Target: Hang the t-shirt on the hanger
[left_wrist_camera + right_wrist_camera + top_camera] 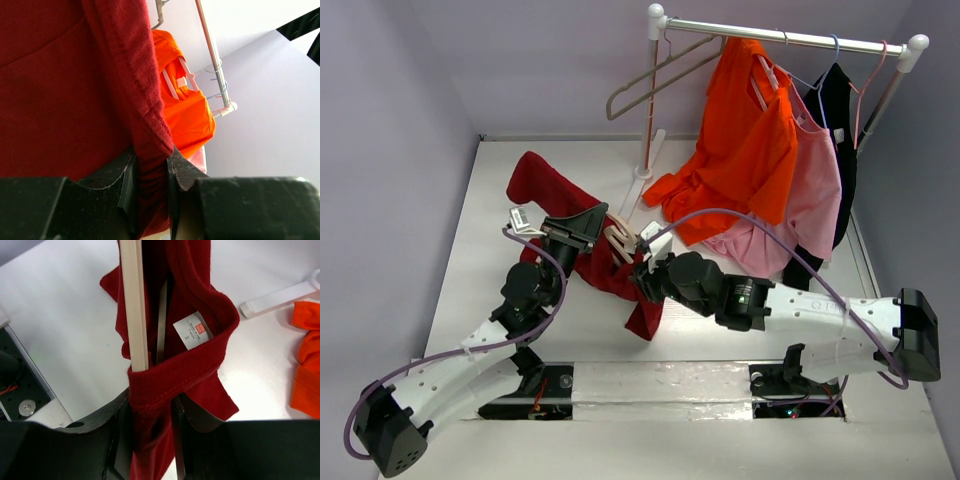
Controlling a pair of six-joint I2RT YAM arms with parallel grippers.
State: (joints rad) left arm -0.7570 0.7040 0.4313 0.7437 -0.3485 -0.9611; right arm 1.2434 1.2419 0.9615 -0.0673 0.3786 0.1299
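Note:
The maroon t-shirt (552, 187) is held up bunched above the table between the two arms, one end hanging down towards the near edge. My left gripper (588, 233) is shut on a hemmed fold of the t-shirt (60, 90), pinched between its jaws (151, 167). My right gripper (646, 266) is part open around the ribbed collar of the t-shirt (200, 365), by the white size label (194, 330). A bar of the cream hanger (134, 305) runs down into the collar opening beside the right gripper (150, 407). Part of the hanger (618, 236) shows between the grippers; the rest is hidden by cloth.
A clothes rack (785, 38) stands at the back right, its white foot (642, 172) on the table. On it hang a bright orange shirt (745, 140), a pink garment (817, 200), a dark garment (840, 110) and a thin grey-tan hanger (655, 82). Walls close the left and back.

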